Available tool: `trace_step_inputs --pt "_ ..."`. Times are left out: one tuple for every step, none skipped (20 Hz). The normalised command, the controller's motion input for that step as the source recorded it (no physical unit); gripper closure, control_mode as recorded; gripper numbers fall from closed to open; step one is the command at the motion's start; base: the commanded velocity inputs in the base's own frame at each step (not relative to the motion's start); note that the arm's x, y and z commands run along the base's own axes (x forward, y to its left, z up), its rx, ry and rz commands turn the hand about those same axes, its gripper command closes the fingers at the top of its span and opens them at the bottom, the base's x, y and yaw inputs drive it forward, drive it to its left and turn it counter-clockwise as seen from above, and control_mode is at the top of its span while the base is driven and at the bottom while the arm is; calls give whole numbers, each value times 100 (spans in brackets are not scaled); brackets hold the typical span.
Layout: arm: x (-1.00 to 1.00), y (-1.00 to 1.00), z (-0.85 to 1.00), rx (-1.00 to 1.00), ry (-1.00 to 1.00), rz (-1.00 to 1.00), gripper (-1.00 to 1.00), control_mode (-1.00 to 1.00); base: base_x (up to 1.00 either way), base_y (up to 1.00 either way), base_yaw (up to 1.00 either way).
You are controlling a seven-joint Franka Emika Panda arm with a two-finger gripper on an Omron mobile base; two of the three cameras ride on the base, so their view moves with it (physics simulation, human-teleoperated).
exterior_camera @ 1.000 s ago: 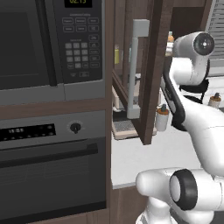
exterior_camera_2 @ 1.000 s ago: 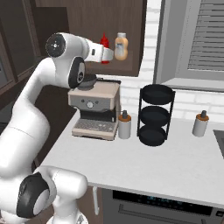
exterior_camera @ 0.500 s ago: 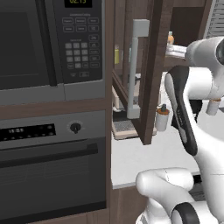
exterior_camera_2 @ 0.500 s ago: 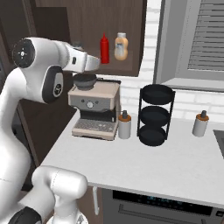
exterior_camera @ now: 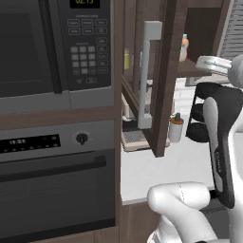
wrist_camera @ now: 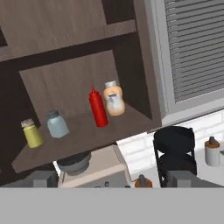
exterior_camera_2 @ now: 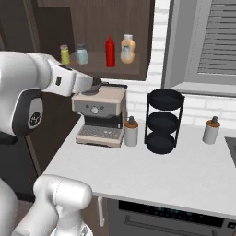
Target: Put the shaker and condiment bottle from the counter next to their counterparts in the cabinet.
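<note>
On the cabinet shelf [exterior_camera_2: 94,66] stand the pale blue-grey shaker [exterior_camera_2: 82,53] [wrist_camera: 57,124] beside a yellow-green shaker [exterior_camera_2: 64,54] [wrist_camera: 32,133], and the red condiment bottle [exterior_camera_2: 109,51] [wrist_camera: 98,107] upright beside an amber bottle [exterior_camera_2: 127,49] [wrist_camera: 113,98]. My gripper [wrist_camera: 111,180] is open and holds nothing. It hangs well back from the shelf and below it, over the coffee machine [exterior_camera_2: 101,115]. Its fingertips [wrist_camera: 43,179] stand wide apart. The cabinet door [exterior_camera: 163,76] with its silver bar handle [exterior_camera: 144,76] is swung open.
A black three-tier rack [exterior_camera_2: 162,122] stands on the white counter [exterior_camera_2: 152,173] with white orange-banded canisters [exterior_camera_2: 131,131] [exterior_camera_2: 211,131] on either side. A microwave [exterior_camera: 57,47] and oven [exterior_camera: 52,180] fill the wall left of the cabinet.
My gripper has drawn back from the shelf and dropped lower. The red bottle it was next to one second ago stays on the shelf beside the amber bottle.
</note>
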Motion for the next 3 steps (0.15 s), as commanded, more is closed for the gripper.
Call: trace_step_inputs --pt "-100 0 1 5 0 0 -100 -100 0 0 0" --pt "-100 1 0 3 0 0 -100 -100 0 0 0" --pt "-100 3 0 1 -2 0 -100 -100 0 0 0"
